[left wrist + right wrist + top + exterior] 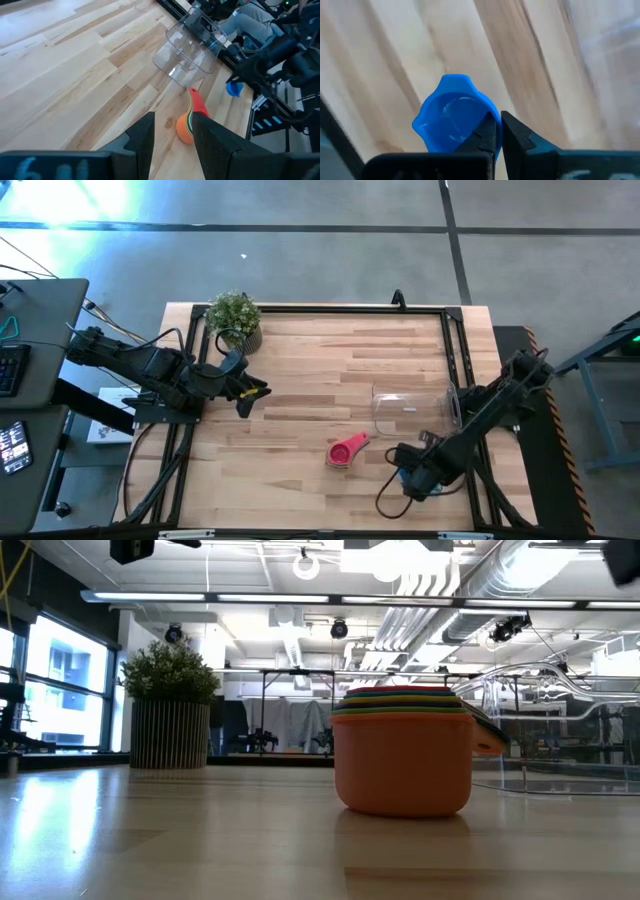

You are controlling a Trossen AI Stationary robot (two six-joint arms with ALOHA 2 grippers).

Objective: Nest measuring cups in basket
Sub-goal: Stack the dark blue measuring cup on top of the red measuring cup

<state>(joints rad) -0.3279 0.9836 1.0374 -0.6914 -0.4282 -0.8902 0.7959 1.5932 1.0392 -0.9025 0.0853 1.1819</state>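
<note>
My right end effector [496, 131] is clenched on the rim of the blue cup [454, 116] at the near right part of the tabletop [300, 360], the two fingers pinching the cup's wall with its open mouth facing my wrist camera. From above, the cup [405, 475] shows only as a sliver of blue beneath that arm.

The stack of nested cups [348, 451] lies just to the left of my right end effector, near but apart from it. Its handles are bunched into one magenta-pink tab that points up and to the right, toward the basket [412, 411]. The basket lies beyond both, its long side running left to right across the boards, well short of the plant pot [236, 322] at the far left corner.

My right arm is plainly the nearer one to both stack and basket. My left end effector [250, 392] waits with fingers apart, well away on the left side.

At table height the stack [405, 750] shows an orange outer cup with green, red and yellow rims banded at its lip, standing upright. The basket [560, 730] is clear-walled, with rounded corners.

My judgement: the blue cup must travel left, to the stack.
</note>
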